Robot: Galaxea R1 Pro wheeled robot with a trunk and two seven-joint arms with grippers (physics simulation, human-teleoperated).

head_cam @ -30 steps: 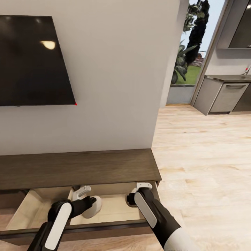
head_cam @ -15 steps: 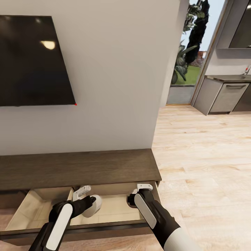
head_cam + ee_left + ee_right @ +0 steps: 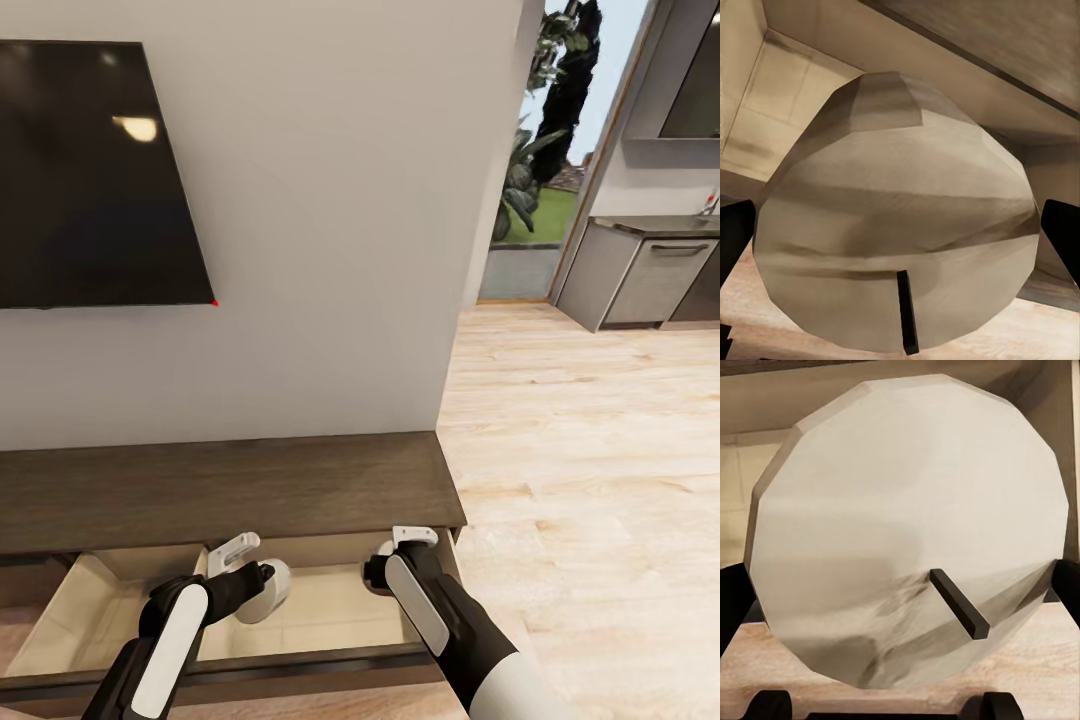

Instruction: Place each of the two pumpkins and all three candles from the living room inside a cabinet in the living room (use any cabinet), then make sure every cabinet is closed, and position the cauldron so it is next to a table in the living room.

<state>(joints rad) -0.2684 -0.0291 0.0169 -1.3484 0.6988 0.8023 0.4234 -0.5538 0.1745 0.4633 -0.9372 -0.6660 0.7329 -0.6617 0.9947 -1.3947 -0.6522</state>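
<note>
Candles fill both our wrist views: a pale whitish-grey faceted round candle (image 3: 896,225) with a short dark wick sits between the dark fingers of our left gripper (image 3: 240,560), and a second pale candle (image 3: 907,532) sits likewise in our right gripper (image 3: 405,540); each pincer is closed on its candle, the finger edges pressed at either side. From the head camera, both arms reach down into the open drawer (image 3: 60,630) of the long low dark-brown wooden cabinet (image 3: 230,480), the left candle (image 3: 268,590) hanging just above the pale beige drawer floor, the right one mostly hidden behind the wrist. Over the last second little has moved; the grippers have edged slightly deeper toward the drawer's back wall while the view itself drifted a touch, so we take most of that shift for camera motion. We judge this to mean both candles are placed for release inside the cabinet, with letting go as the likely next call; the drawer would then need pushing shut. Above hangs a flat black wall-mounted television (image 3: 90,170); grey kitchen cupboards (image 3: 650,270) stand beyond the light wooden floor (image 3: 600,450). We can read no brand, label or writing anywhere.
</note>
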